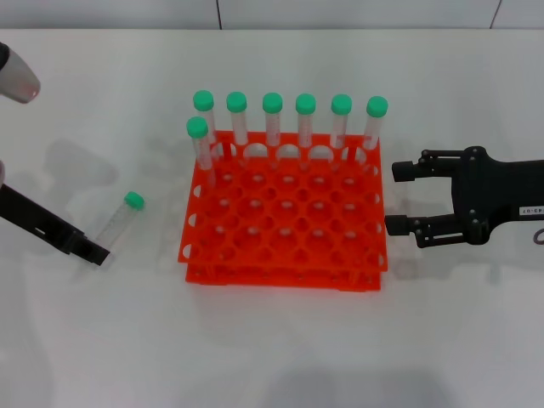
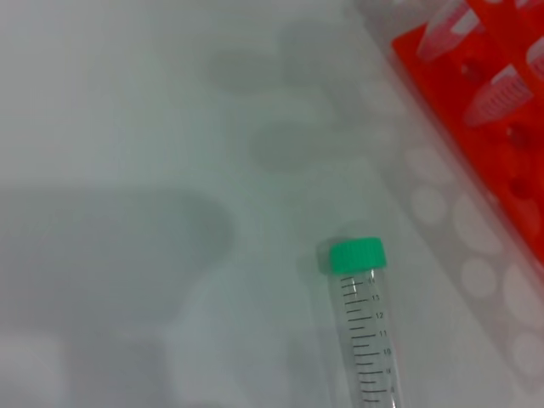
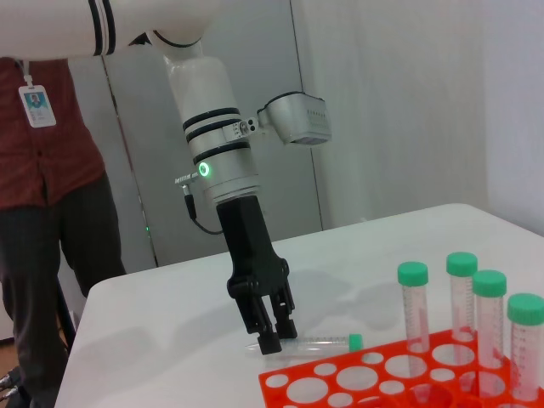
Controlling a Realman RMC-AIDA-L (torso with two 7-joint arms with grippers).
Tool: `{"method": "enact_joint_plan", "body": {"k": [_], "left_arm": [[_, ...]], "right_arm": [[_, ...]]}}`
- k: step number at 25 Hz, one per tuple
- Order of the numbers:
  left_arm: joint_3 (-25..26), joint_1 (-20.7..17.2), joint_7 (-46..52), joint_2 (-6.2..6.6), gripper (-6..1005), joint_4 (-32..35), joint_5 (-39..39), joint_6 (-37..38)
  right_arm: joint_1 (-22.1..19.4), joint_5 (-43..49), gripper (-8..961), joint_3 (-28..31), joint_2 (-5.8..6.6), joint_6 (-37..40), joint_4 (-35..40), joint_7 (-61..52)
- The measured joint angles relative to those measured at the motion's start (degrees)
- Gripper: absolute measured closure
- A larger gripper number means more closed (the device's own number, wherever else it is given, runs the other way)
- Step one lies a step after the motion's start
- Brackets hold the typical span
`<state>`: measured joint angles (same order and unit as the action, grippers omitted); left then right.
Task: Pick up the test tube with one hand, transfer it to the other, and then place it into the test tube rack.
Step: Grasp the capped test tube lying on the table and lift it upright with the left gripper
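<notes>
While lying flat, test tube [image 1: 120,219] points cap toward rack [image 1: 285,212].

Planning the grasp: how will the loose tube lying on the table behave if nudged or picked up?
The test tube lies on its side, round, so it probably rolls if nudged. It looks empty, likely light. Its smooth wall may slip in the left tool at its bottom end.

White table [image 1: 280,340], pale wall panels [image 3: 382,110] behind.
</notes>
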<state>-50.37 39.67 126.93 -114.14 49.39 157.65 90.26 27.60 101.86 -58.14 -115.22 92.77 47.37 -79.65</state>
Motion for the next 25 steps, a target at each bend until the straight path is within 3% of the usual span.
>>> {"method": "enact_joint_plan", "body": {"k": [4,10,25], "left_arm": [[0.0,0.0,0.0,-0.03,495,0.0,0.1,0.2],[0.0,-0.2,0.2,-0.03,580,0.0,0.2,0.4],[-0.5,-0.1,0.5,-0.21,588,0.0,0.4,0.4]], "right_arm": [[0.0,0.0,172,0.0,0.00,0.0,0.0,0.0],[0.0,0.0,172,0.2,0.00,0.0,0.0,0.0],[0.0,0.0,172,0.1,0.00,0.1,0.0,0.0]]}}
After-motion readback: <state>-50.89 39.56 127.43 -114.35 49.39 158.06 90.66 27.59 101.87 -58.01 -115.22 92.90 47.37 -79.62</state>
